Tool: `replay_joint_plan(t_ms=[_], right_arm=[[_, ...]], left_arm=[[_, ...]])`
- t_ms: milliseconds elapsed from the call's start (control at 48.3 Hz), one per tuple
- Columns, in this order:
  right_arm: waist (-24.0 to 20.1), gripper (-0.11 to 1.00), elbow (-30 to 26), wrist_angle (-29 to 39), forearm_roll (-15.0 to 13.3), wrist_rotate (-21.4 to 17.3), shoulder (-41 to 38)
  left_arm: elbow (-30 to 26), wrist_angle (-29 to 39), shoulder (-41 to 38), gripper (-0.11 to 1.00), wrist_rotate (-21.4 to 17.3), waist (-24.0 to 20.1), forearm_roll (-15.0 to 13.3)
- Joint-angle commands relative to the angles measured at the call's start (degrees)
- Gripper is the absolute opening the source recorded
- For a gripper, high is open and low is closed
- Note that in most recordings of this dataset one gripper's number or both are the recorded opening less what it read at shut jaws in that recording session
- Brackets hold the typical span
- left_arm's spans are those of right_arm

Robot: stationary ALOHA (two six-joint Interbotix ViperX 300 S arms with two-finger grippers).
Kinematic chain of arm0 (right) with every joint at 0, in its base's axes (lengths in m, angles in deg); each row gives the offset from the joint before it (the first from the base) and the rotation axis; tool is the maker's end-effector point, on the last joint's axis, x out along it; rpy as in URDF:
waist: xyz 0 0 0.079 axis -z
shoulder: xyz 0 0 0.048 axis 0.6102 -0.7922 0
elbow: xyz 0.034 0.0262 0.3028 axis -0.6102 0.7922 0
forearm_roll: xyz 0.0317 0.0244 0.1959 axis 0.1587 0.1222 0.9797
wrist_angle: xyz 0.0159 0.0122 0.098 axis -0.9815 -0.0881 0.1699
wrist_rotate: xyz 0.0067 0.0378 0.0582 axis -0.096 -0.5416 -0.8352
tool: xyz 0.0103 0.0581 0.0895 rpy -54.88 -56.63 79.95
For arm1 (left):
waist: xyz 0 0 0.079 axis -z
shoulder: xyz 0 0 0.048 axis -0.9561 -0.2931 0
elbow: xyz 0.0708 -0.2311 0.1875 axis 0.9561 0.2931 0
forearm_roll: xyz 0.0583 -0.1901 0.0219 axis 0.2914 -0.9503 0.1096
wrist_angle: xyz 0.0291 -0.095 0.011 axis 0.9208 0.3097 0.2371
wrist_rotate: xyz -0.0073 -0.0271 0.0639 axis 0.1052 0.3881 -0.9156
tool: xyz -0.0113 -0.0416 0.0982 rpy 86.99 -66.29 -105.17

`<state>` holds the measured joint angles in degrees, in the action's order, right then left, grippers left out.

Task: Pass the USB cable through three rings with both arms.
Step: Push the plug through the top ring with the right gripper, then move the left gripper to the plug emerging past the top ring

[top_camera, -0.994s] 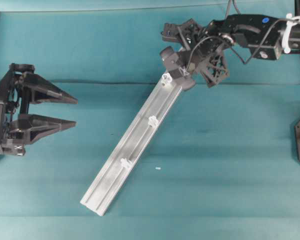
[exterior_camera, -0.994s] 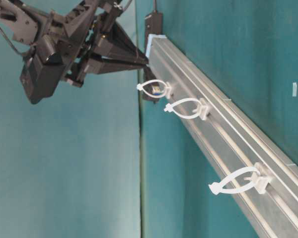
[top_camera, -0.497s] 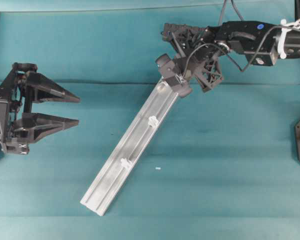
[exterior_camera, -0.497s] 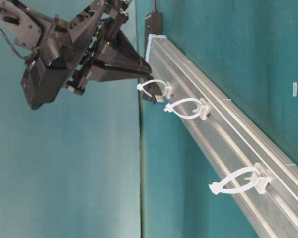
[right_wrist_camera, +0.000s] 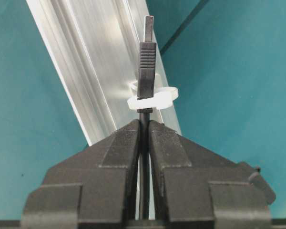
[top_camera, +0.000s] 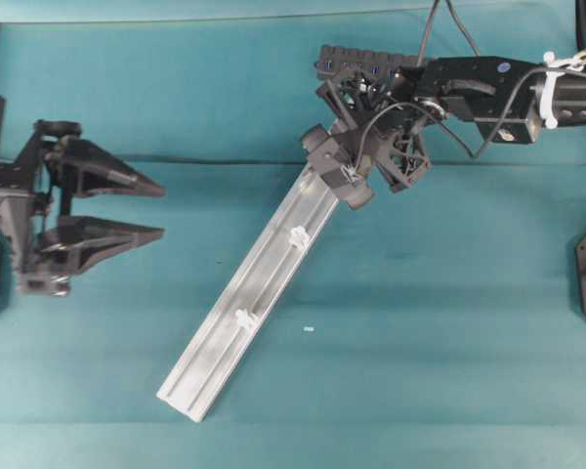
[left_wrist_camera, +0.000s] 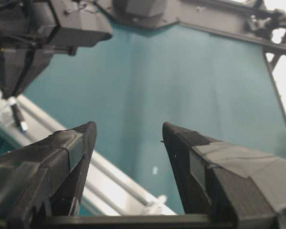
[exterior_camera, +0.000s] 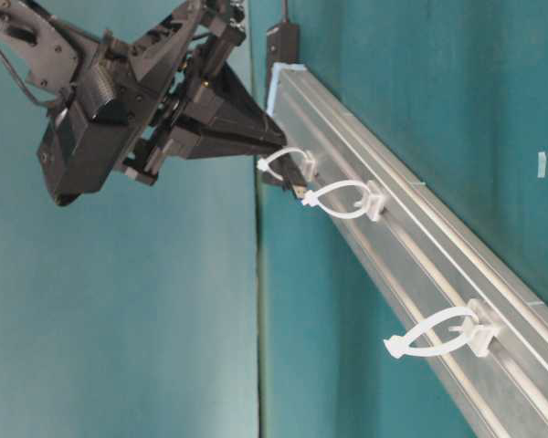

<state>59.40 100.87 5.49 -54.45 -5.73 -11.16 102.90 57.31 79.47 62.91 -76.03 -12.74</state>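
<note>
My right gripper (right_wrist_camera: 144,123) is shut on the black USB cable just behind its plug (right_wrist_camera: 147,57). The plug pokes through the first white ring (right_wrist_camera: 152,100) at the top end of the silver rail (top_camera: 264,283). In the table-level view the gripper tips (exterior_camera: 279,141) sit at that ring (exterior_camera: 288,160), and the plug tip (exterior_camera: 297,190) lies just short of the second ring (exterior_camera: 342,196). The third ring (exterior_camera: 438,333) stands further down. Overhead, the first ring is hidden under the right gripper (top_camera: 347,181); the other rings (top_camera: 298,235) (top_camera: 244,318) are free. My left gripper (top_camera: 161,210) is open and empty, left of the rail.
The black multi-port hub (top_camera: 366,59) lies beyond the rail's top end, under the right arm. The left wrist view shows the rail (left_wrist_camera: 109,181) and one ring (left_wrist_camera: 155,205) between its fingers. A small white fleck (top_camera: 309,329) lies on the teal cloth.
My right gripper has moved down along the rail and pushed the plug through the first ring, now covering that ring from above. My left gripper has shifted slightly toward the rail.
</note>
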Motion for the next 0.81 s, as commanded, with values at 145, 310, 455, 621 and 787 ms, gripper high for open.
replay_joint_plan(t_ms=[145, 310, 455, 621, 787], right_arm=[[-0.26, 0.08, -0.09, -0.7, 0.18, 0.44, 0.0], [0.26, 0.08, -0.09, -0.97, 0.18, 0.44, 0.0], [0.26, 0.08, 0.0, -1.05, 0.18, 0.44, 0.0], [0.26, 0.08, 0.18, -1.76, 0.18, 0.44, 0.0], [0.26, 0.08, 0.18, -2.11, 0.18, 0.44, 0.0]], left_arm=[[-1.67, -2.81, -10.37, 0.7, 0.0, -5.1, 0.09], [-1.41, -10.37, -17.58, 0.7, -0.18, -7.73, 0.09], [-2.64, -16.26, -25.22, 0.7, -0.18, -8.7, 0.0], [-6.5, -16.88, -31.46, 0.7, -0.18, -8.7, 0.09], [-10.2, -17.05, -37.44, 0.7, -0.44, -8.7, 0.09]])
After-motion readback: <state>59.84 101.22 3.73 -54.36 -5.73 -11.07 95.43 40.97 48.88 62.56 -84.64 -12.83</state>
